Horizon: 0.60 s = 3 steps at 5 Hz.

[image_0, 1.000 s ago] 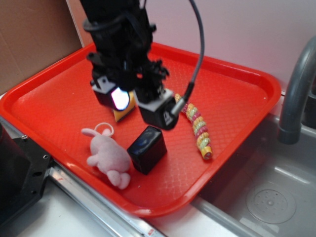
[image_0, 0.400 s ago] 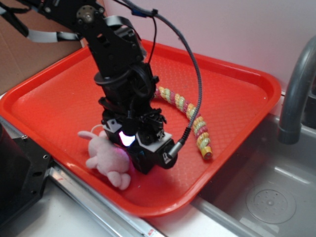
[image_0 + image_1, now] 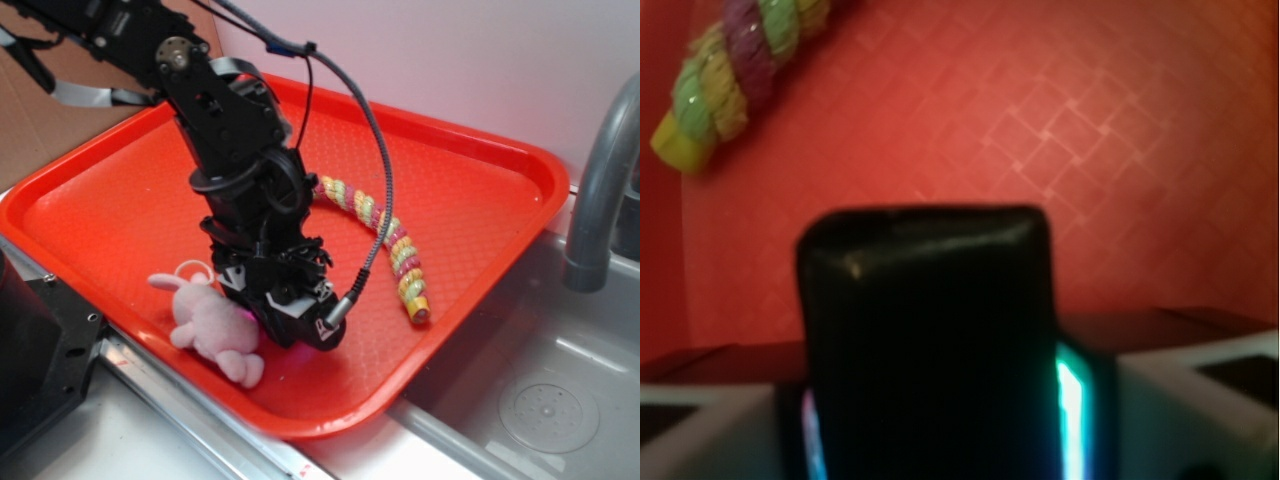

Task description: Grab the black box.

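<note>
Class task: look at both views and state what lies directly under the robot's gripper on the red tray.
The black box sits between the gripper fingers, shown only in the wrist view. From outside, the gripper covers it completely. The tray under the box is hidden.

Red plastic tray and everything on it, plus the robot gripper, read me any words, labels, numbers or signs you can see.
No legible text on anything.
Black robot gripper: a small white triangular mark on its pale finger block, too small to read.
Glossy black box: no print visible; blurred in the wrist view.
Red plastic tray, pink plush toy and multicoloured twisted rope: no writing.
</note>
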Each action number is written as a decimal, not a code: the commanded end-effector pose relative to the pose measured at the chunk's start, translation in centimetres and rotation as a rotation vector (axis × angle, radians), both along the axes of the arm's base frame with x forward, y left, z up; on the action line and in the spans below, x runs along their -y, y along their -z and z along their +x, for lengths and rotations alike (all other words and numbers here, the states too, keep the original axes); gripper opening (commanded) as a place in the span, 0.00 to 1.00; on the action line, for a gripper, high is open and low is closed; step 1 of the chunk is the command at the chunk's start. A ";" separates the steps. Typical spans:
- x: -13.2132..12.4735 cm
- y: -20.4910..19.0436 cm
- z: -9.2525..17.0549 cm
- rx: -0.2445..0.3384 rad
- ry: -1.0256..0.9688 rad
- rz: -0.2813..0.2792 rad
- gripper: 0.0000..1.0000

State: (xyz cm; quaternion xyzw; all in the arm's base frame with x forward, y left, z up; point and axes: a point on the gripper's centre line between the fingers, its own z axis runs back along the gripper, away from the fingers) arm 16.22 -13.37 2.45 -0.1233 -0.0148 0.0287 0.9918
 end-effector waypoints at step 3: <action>-13.0 -15.2 -0.4 0.296 -0.041 -0.022 0.00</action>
